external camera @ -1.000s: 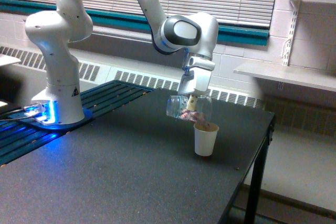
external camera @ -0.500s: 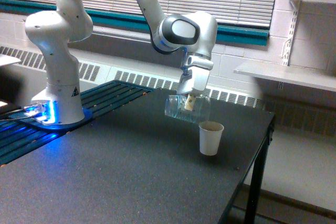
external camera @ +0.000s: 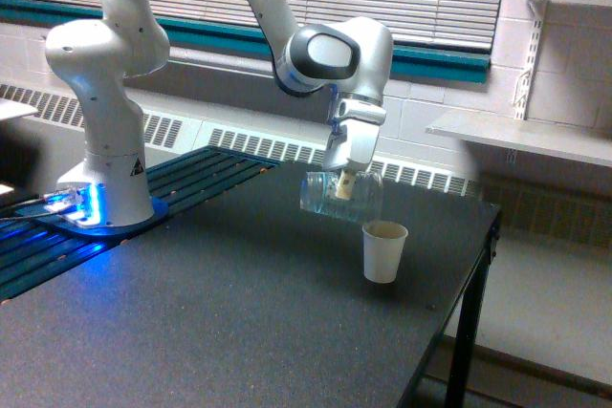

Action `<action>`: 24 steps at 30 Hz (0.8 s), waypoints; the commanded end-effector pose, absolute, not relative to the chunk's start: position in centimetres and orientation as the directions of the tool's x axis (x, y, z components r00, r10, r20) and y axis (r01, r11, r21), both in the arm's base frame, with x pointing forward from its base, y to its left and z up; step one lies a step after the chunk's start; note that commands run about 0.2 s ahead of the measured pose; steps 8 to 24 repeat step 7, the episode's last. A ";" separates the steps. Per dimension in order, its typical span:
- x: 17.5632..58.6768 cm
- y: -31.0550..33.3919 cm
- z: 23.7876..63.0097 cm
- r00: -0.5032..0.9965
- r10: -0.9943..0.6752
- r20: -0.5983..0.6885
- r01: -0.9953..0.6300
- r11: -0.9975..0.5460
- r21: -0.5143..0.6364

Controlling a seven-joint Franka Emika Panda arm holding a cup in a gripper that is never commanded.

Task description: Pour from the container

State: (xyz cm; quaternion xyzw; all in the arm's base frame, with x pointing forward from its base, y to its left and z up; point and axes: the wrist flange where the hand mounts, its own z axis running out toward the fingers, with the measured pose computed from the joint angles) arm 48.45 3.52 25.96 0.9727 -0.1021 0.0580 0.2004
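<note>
Container [external camera: 340,196], clamped in the gripper [external camera: 345,182] at frame centre, lay tipped on its side just above and left of the cup [external camera: 383,251], looking emptied, so righting it seemed due next.

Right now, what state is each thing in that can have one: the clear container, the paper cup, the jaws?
container: tipped on its side above the table, held, looks empty
paper cup: upright on the table, open top, just below and beside the container, contents not visible
gripper: jaws shut on the container
</note>
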 end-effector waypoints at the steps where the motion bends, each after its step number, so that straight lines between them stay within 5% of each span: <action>1: 48.4 2.5 27.2 0.967 -0.182 0.177 -0.234 -0.910 0.343; 24: 48.0 1.9 27.3 0.965 -0.190 0.179 -0.240 -0.916 0.323</action>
